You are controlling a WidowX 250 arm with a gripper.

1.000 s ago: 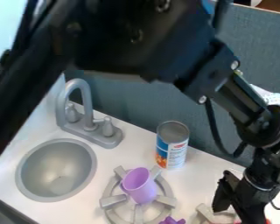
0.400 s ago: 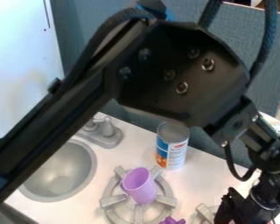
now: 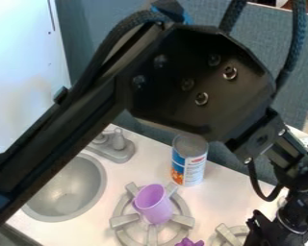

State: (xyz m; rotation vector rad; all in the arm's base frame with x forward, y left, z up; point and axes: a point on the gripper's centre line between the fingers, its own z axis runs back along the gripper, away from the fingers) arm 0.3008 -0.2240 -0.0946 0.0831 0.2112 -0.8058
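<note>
In the camera view we look down at a slant on a pale bench [image 3: 224, 204] whose back edge runs down to the right along a blue-grey panel [image 3: 150, 129]. The black arm [image 3: 195, 81] crosses the upper part from the left, and its end effector [image 3: 263, 233] hangs at the lower right, over the right part of the bench. We cannot tell whether it is open or closed, nor whether it grips anything. The thing nearest to it is a grey ring burner [image 3: 228, 231] with raised spokes, just to its left in our view and partly cut off by the lower edge of the view. Left of that burner we see a small purple piece [image 3: 190, 243], also cut off at the bottom. Further left sits another grey ring burner [image 3: 124, 220], with a purple cup [image 3: 156, 211] on it, mouth up. Behind the cup, close to the back edge of the bench, a can [image 3: 189, 163] with a blue, white and orange label stands upright. To the left a round grey sink [image 3: 71, 197] is set into the bench, partly hidden by the arm. Between the sink and the back edge we see the grey faucet base [image 3: 113, 150] with its knobs. A white wall [image 3: 28, 62] rises at the upper left.
</note>
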